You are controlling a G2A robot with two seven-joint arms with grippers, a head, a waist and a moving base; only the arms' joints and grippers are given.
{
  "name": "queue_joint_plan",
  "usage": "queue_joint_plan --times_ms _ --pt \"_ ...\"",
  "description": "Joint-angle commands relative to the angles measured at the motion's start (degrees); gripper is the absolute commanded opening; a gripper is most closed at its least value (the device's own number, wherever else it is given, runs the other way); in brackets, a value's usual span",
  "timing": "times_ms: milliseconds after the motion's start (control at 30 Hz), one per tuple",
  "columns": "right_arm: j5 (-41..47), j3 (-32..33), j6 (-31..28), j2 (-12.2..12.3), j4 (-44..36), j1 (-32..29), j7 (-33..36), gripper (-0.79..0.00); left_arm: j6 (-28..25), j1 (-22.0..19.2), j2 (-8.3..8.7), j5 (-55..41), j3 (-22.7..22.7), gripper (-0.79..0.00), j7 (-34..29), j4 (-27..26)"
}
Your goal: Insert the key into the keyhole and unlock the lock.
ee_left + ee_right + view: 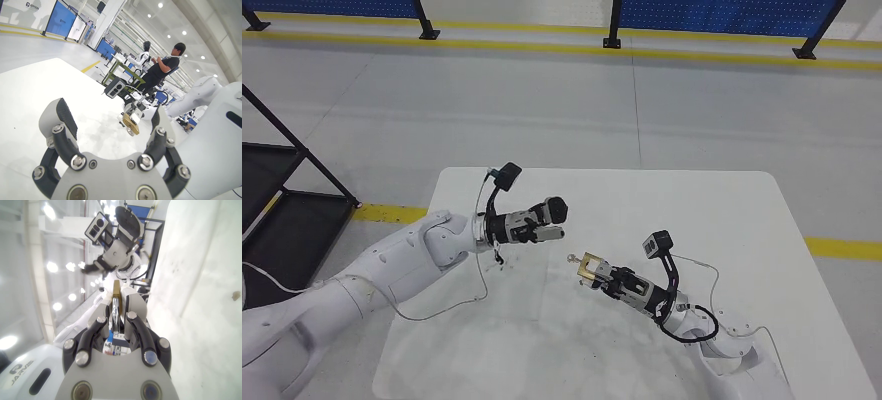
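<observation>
Lock (592,265): brass padlock is sitting clamped in the right claw, just right of and below the centre of the top view. It is appearing to hang clear of the worktop, shackle end toward the wrist. Its free end is pointing at the other arm, likely to offer a straight approach.
Right claw (608,276): it is pressing shut on the lock's flat sides. It is probably serving as a vice, so the body is not twisting when the key turns.
Key (572,258): small silver piece is sticking out of the lock's free end. It is looking already seated in the keyhole, though I cannot tell how deep.
Left claw (550,222): it is hanging wide open and gripping nothing, near the centre of the top view. It is up and left of the key, near but apart from it and facing it. By my judgement it is waiting to pinch the key head and turn it.
Worktop (692,210): white surface is lying under both arms.
Count: I am counting one lock, one key, two claws and one worktop.
</observation>
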Motion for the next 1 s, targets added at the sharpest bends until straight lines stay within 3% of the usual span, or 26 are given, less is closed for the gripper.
queue_joint_plan --times_ms 0,267,567,967 --pt "0.0 0.0 0.0 0.0 0.0 0.0 0.0 -0.785 0.0 0.43 -0.58 0.37 -0.69 0.0 0.11 -0.06" --pt "0.0 0.0 0.0 0.0 0.0 0.0 0.0 -0.785 1.6 0.5 -2.35 -4.66 -1.54 0.0 -7.69 -0.22" --pt "0.0 0.0 0.0 0.0 0.0 0.0 0.0 -0.785 12.96 -3.51 -2.22 -24.16 -1.39 0.0 -36.59 -1.32" --pt "0.0 0.0 0.0 0.0 0.0 0.0 0.0 -0.785 21.39 -3.9 -3.31 -32.77 -3.52 0.0 -56.38 0.65"
